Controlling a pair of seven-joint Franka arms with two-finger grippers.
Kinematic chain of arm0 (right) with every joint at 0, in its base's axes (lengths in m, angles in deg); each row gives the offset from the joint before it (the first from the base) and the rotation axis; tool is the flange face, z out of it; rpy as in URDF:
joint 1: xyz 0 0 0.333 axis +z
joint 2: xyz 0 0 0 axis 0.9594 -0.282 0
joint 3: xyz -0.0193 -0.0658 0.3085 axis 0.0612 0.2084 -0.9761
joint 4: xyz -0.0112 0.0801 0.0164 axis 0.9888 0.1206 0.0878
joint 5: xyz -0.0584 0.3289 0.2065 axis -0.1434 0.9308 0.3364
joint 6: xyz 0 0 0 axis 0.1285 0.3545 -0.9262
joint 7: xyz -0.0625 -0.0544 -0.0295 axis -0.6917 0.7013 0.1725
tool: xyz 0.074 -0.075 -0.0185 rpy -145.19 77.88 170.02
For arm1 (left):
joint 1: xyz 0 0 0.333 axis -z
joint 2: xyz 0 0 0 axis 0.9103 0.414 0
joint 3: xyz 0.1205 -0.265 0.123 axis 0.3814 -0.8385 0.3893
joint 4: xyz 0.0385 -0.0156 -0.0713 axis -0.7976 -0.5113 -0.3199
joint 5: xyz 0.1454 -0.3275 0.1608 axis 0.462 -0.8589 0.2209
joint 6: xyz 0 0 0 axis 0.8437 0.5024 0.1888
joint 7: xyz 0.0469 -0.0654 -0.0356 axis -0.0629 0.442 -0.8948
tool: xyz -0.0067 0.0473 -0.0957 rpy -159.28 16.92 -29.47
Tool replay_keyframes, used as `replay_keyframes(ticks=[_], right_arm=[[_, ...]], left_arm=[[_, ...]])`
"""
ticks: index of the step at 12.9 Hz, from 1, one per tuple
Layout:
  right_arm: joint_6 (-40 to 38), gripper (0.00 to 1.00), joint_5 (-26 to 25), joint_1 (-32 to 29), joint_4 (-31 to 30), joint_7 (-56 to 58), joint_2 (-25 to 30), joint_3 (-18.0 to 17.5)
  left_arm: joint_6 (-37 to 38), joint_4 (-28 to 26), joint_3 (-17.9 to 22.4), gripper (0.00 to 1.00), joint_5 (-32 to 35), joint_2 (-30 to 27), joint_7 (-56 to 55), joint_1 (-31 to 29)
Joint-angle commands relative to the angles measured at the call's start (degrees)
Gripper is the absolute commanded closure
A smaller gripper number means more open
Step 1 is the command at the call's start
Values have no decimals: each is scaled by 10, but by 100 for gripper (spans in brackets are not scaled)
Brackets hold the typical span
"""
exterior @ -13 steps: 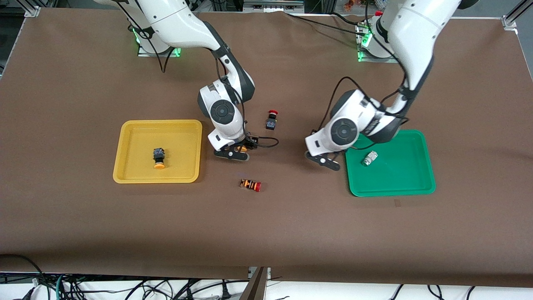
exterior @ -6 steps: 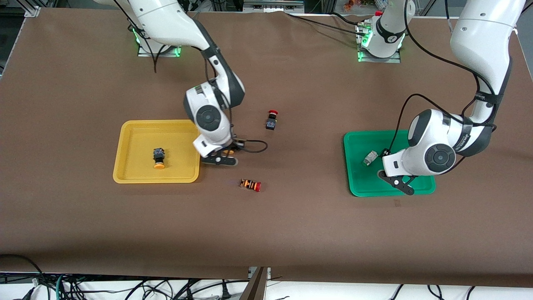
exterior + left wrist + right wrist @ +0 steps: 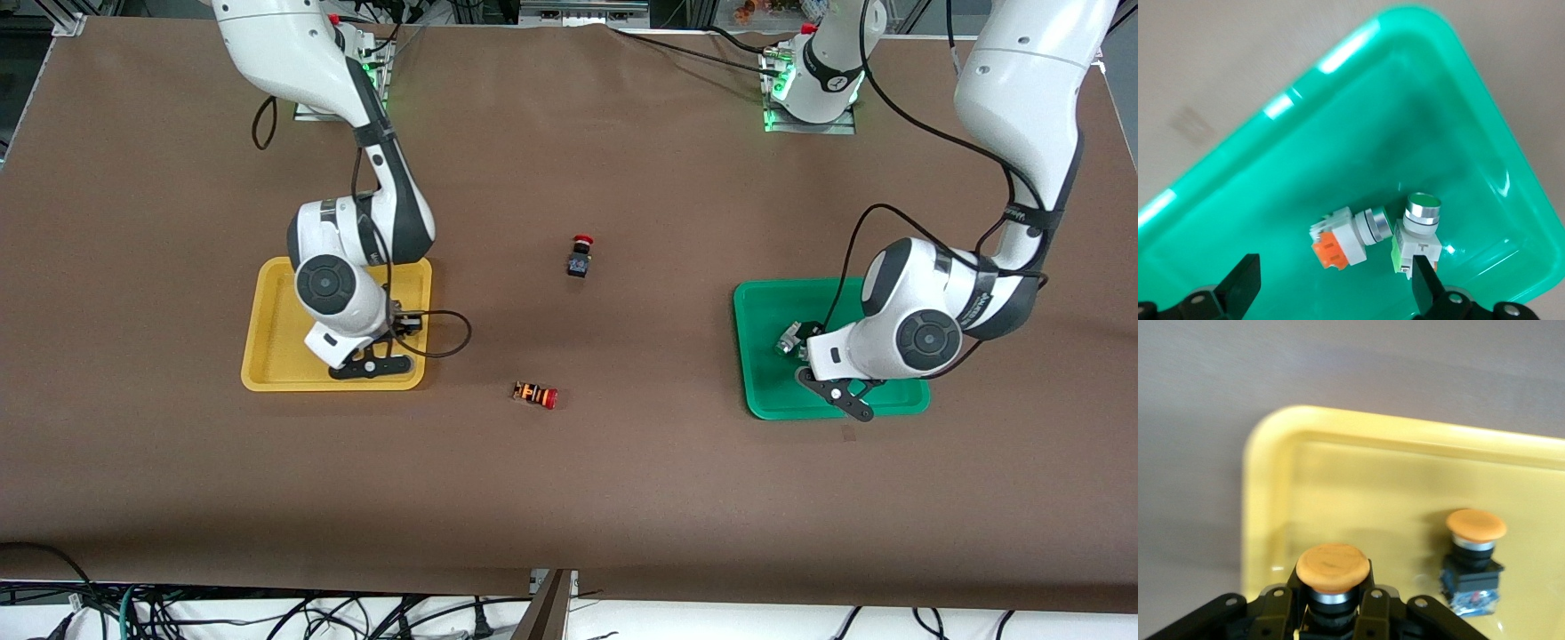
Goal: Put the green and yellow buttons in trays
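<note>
**Last yellow button held over yellow tray; green side looks done**

- Right gripper (image 3: 1331,613): fingers clamped on a yellow-capped button (image 3: 1333,568), held over the yellow tray (image 3: 267,302) at the tray corner nearest the front camera on the desk-centre side. The tray sits toward the right arm's end of the desk (image 3: 622,498), about midway between the base edge and the front edge.
- A second yellow-capped button (image 3: 1473,550) already lies in the yellow tray, seen only in the right wrist view; in the front view it is hidden by the arm.
- Left gripper (image 3: 1331,293): fingers spread apart, nothing held, over the green tray (image 3: 765,400) about midway between its front and back rims. The tray sits toward the left arm's end of the desk.
- Two silver-bodied buttons lie touching in the green tray: one with an orange block (image 3: 1348,235), one with a green cap (image 3: 1418,230).
- Left on the bare desk near its middle: black switch with red cap (image 3: 580,256) and, nearer the front edge, orange-striped switch with red cap (image 3: 535,394). Neither is taken as part of the task.

Step judged in hand: placing the final yellow button. Next move calls for the right gripper to be lowered inside the rim, clear of the button already there, then the fingers opened. Risk: release so near the corner could leave the button on the rim. Left arm's part judged complete.
</note>
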Motion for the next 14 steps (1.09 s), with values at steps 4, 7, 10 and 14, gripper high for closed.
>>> replay_keyframes(ticks=[4,7,10,14], right_arm=[[67,1,31,2,-85,16,61,-1],[34,1,31,2,-63,-19,117,0],[-24,1,24,3,-51,-30,177,10],[-125,1,-6,3,-37,-31,268,35]], left_arm=[[120,82,-5,0,4,-119,-8,5],[240,161,5,0,-82,-158,-48,4],[253,100,150,0,-94,-278,-207,116],[237,34,203,0,-127,-345,-206,146]])
